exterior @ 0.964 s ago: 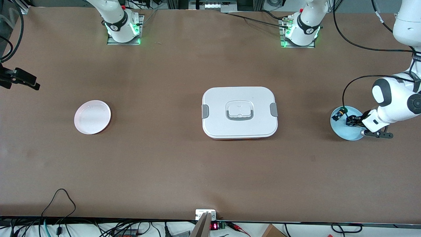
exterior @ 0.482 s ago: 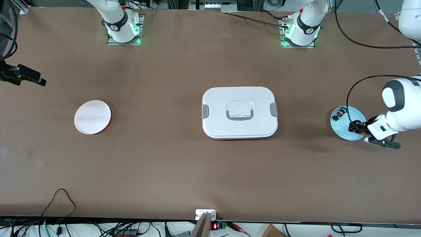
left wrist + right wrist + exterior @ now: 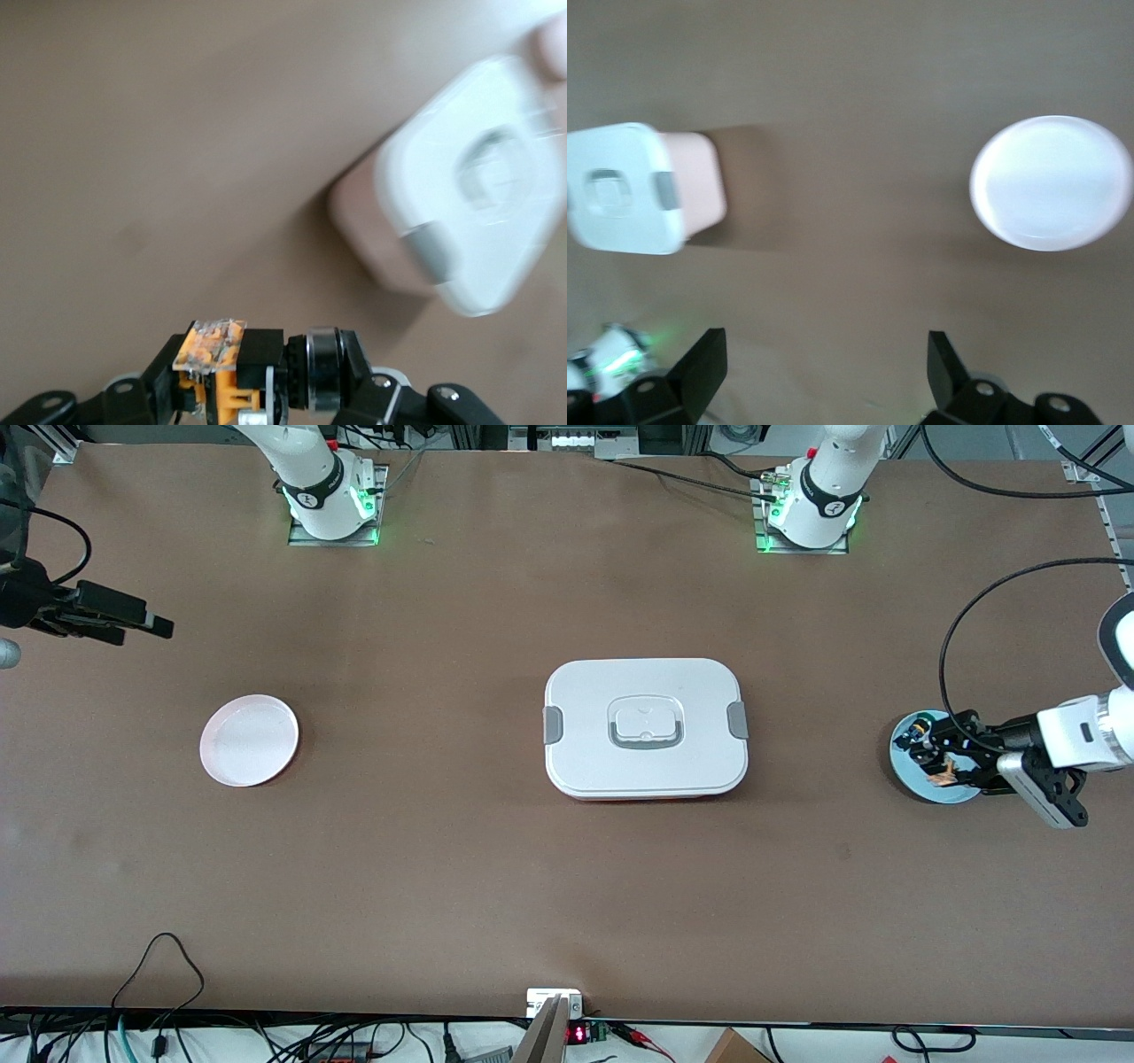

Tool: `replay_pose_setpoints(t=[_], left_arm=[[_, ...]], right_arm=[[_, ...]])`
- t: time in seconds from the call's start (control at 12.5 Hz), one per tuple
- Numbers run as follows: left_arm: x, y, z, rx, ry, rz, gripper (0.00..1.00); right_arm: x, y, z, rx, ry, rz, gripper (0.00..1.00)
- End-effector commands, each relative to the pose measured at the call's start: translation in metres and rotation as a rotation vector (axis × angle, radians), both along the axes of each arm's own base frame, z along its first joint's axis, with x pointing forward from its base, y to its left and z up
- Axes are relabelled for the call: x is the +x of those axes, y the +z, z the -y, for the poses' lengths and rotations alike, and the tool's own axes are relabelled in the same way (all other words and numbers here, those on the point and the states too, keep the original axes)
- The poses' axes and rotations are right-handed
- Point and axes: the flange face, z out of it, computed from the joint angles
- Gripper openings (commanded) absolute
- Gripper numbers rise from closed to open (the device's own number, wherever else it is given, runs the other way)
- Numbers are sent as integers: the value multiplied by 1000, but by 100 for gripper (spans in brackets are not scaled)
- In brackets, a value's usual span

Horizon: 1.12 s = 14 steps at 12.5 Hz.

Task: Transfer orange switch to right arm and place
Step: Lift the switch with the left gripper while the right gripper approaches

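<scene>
Matt brown table; smooth white plastic lidded box with grey clips; glossy pink plate; glossy blue plate.

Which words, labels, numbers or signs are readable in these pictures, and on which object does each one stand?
No text can be read with certainty.
Red digits on the small display at the table edge nearest the camera: too small to read.
Round marks on the two arm bases: too small to read.
White lidded box, pink plate: no text.

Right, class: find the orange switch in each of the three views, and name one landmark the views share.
Front view: orange switch in the shut left gripper, over the blue plate.
Left wrist view: orange switch between the fingers.
Right wrist view: not in it.
Shared landmark: the white lidded box.
</scene>
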Motion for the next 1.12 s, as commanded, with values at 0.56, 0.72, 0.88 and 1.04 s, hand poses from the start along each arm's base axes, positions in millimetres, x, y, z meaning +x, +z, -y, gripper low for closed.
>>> replay_pose_setpoints(t=[0.56,0.72,0.88,1.04], left_arm=[[-23,123,246,-1029,-409,516,0],[-33,129,320,-1110,-412,696,0],[-43,114,371,-1212,-387,766,0],[-47,114,401,-1183,-407,782,0]], right_arm=[[28,-22,-57,741,27,-151,100],[35,-28,-67,770,-8,-168,100],[39,-32,-87,845,-36,-181,100],[42,-44,-100,943,-80,-240,100]])
